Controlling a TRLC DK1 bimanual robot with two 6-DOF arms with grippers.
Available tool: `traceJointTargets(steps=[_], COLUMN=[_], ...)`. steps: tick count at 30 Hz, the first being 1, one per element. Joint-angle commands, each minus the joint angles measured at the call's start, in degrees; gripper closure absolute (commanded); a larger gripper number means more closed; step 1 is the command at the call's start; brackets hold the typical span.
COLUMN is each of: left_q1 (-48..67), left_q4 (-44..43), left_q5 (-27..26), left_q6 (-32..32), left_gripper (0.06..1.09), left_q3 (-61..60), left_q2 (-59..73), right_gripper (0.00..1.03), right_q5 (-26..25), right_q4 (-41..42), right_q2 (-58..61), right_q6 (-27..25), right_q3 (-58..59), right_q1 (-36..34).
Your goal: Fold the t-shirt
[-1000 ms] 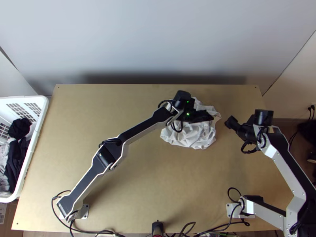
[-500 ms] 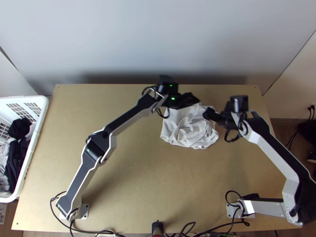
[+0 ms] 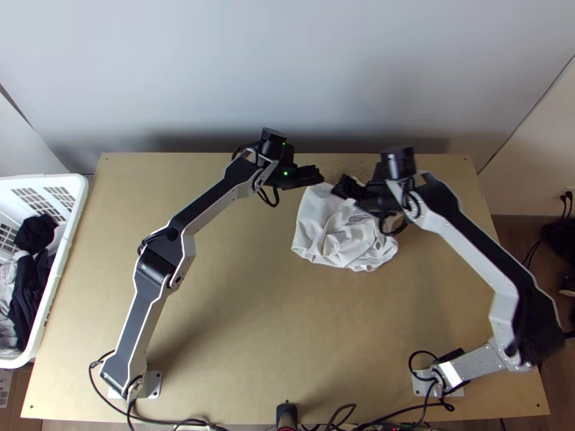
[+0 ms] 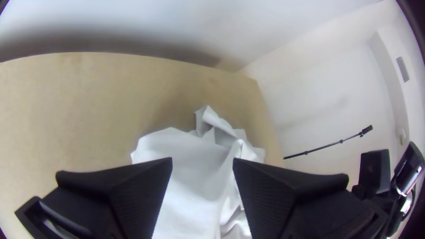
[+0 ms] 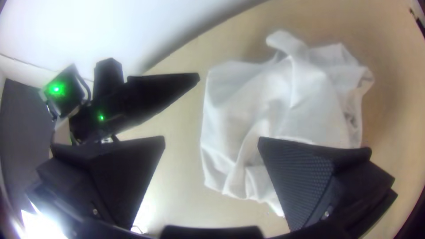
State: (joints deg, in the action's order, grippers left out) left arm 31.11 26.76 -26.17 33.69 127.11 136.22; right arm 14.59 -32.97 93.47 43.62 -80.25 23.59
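T-shirt (image 3: 333, 243), bunched, beneath right end effector (image 3: 341, 188)

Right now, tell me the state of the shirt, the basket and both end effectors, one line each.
White t-shirt: bunched and creased, unfolded, on the table.
Basket: open-topped, dark and light clothes inside.
Left end effector: open, empty.
Right end effector: open, empty.

Seemingly inside a robotics lab or test room, judging by a left arm (image 3: 149, 287) and right arm (image 3: 467, 241) mounted at a wooden table (image 3: 251, 323), with cables (image 3: 91, 377) strung along the near edge, against a plain pale wall (image 3: 287, 72).
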Motion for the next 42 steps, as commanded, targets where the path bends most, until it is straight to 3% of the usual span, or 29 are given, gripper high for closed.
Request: traceJointTargets(steps=[1, 5, 7, 8, 18, 23, 27, 31, 35, 37, 42], left_q1=[-1.14, -0.88, -0.88, -0.88, -1.49, -0.97, -0.53, -0.53, -0.62, -0.70, -0.26], left_q4=[1.19, 1.10, 1.01, 1.01, 1.89, 2.94, 3.82, 4.00, 4.35, 4.53, 5.40], left_q5=[2.18, 2.44, 2.53, 2.62, 2.79, 2.97, 3.32, 3.41, 3.41, 3.32, 3.06], left_q6=[-2.40, -2.40, -2.40, -2.40, -2.49, -2.23, -2.32, -2.40, -2.49, -2.40, -3.28], left_gripper=[0.39, 0.39, 0.39, 0.39, 0.39, 0.39, 0.39, 0.39, 0.39, 0.39, 0.39], left_q3=[-0.19, -0.19, -0.11, -0.11, -0.11, -0.19, -0.55, -0.99, -0.99, -0.99, -0.99], left_q2=[0.71, 0.71, 0.71, 0.62, 0.09, -0.08, -0.17, -0.52, -0.96, -1.40, -2.72], right_gripper=[0.05, 0.05, 0.05, 0.05, 0.05, 0.05, 0.05, 0.05, 0.05, 0.05, 0.05], right_q5=[8.00, 13.80, 13.89, 13.54, -3.78, -6.68, -11.34, -13.62, -20.48, -20.13, -12.04], right_q4=[-3.59, -3.50, -3.50, -3.15, 2.82, 5.90, 13.11, 14.95, 19.96, 18.47, -2.19], right_q2=[6.46, 9.27, 10.94, 11.65, 15.51, 14.37, 12.17, 11.21, 9.62, 8.39, 7.34], right_q6=[10.44, 16.15, 14.74, 11.58, -3.89, -6.97, -12.33, -12.59, -14.79, -11.36, -1.52], right_q3=[-1.93, -0.44, -0.26, -0.26, -2.55, -1.84, 2.11, 3.08, 5.01, 3.43, -9.31], right_q1=[1.98, 0.40, -1.18, -1.89, -10.85, -11.64, -11.11, -11.20, -11.20, -11.64, -11.20])
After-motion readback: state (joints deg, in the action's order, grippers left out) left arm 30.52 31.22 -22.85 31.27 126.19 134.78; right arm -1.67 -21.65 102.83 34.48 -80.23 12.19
